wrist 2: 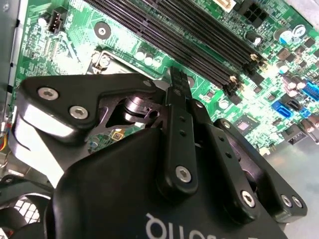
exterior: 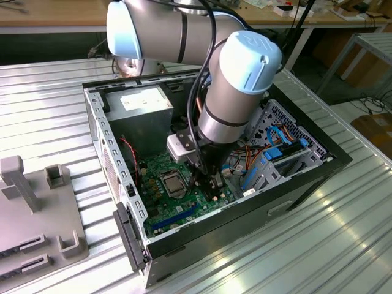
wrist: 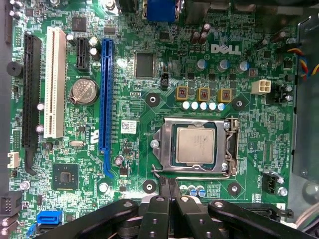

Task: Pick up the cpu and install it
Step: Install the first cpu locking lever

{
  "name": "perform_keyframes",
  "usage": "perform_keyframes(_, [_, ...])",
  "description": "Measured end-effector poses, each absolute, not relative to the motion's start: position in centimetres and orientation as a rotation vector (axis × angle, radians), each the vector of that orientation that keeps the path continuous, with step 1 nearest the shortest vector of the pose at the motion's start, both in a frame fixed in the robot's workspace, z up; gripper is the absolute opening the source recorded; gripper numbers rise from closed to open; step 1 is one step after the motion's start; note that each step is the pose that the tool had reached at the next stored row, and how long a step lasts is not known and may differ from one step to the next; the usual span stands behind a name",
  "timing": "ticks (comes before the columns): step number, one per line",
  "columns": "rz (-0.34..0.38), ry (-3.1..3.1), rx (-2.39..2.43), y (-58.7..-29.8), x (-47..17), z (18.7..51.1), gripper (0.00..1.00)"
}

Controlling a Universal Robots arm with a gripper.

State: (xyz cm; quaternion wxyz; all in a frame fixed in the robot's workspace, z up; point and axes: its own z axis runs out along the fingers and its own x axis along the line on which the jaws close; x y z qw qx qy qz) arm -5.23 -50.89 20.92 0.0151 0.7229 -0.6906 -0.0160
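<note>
The cpu [wrist: 195,144] is a silver-grey square lying flat in its socket on the green motherboard [wrist: 149,74], with the silver socket frame [wrist: 165,130] around it. It also shows in the exterior view, where the cpu [exterior: 169,182] sits inside the open computer case [exterior: 306,184]. My gripper [wrist: 168,185] hangs above the board just beside the socket's edge. Its two black fingers [wrist 2: 177,92] are pressed together with nothing between them. In the exterior view the gripper [exterior: 205,182] is low in the case, just to the right of the socket.
A grey power supply [exterior: 144,104] fills the case's back. Drive bays with blue cables [exterior: 275,156] stand on the exterior view's right. Expansion slots [wrist: 105,94] and memory slots [wrist 2: 199,35] flank the socket. A grey fixture [exterior: 37,208] sits outside the case.
</note>
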Motion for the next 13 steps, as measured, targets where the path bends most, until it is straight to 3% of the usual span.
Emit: perform_keyframes(13, [-0.038, -2.153, 2.255, -50.6, -6.5, 21.9, 0.11])
